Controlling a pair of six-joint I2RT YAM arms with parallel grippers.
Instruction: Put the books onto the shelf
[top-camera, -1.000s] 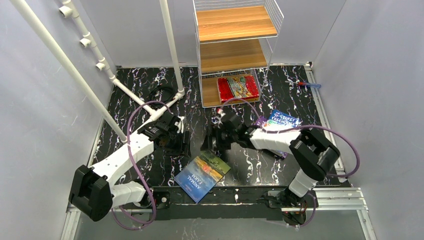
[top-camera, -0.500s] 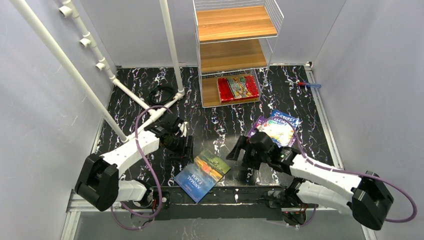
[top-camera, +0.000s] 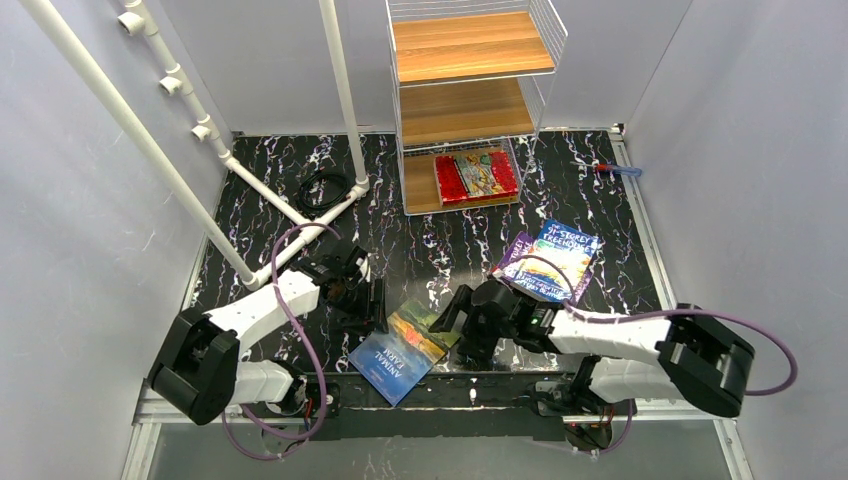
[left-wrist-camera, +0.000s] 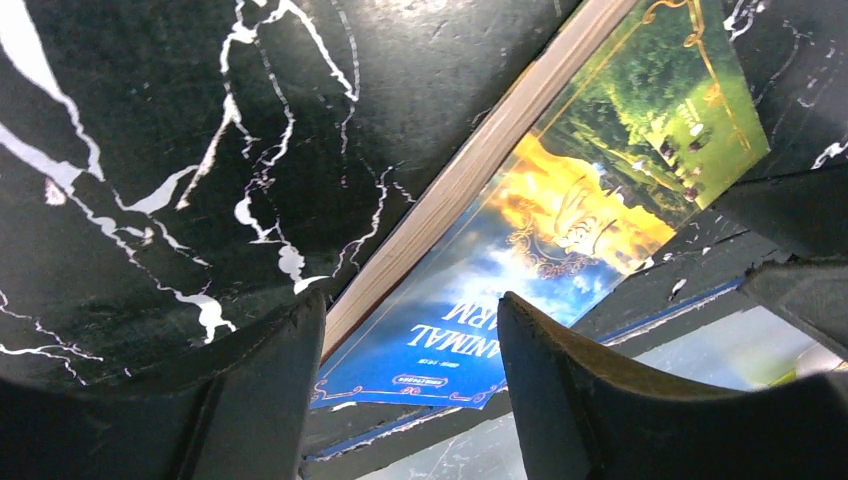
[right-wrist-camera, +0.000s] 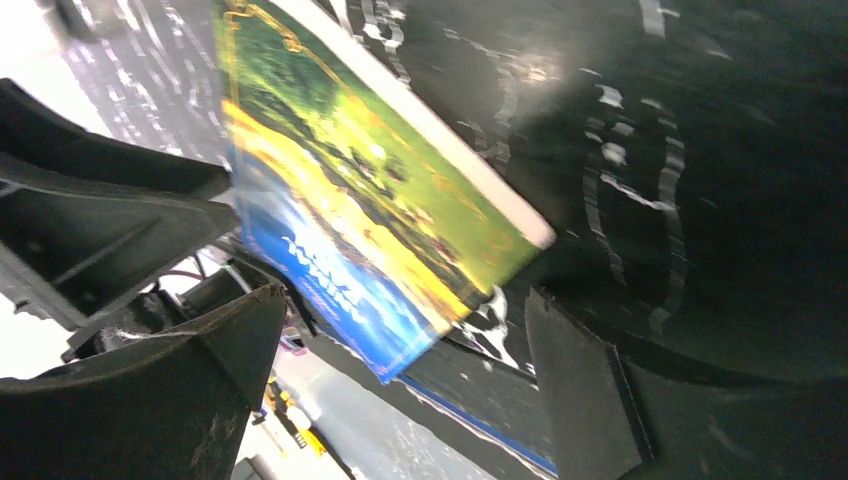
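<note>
From above, one red book (top-camera: 476, 175) lay on the shelf's (top-camera: 470, 110) bottom board. Animal Farm (top-camera: 405, 352) sat on the surface (top-camera: 420, 235) between the left hand (top-camera: 366, 308) and right hand (top-camera: 458, 325), with two more books (top-camera: 560, 258) to the right. Left wrist view: fingers parted, empty, above Animal Farm. Right wrist view: fingers wide apart, empty. Three books were left to shelve.

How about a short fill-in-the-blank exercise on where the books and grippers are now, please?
The red book lies on the shelf's ____ board.
The landscape book between the left gripper and the right gripper is titled Animal ____.
Both grippers' jaws stand ____.
The blue book lies on top of a ____ book.
Missing words: bottom, Farm, open, purple.
</note>
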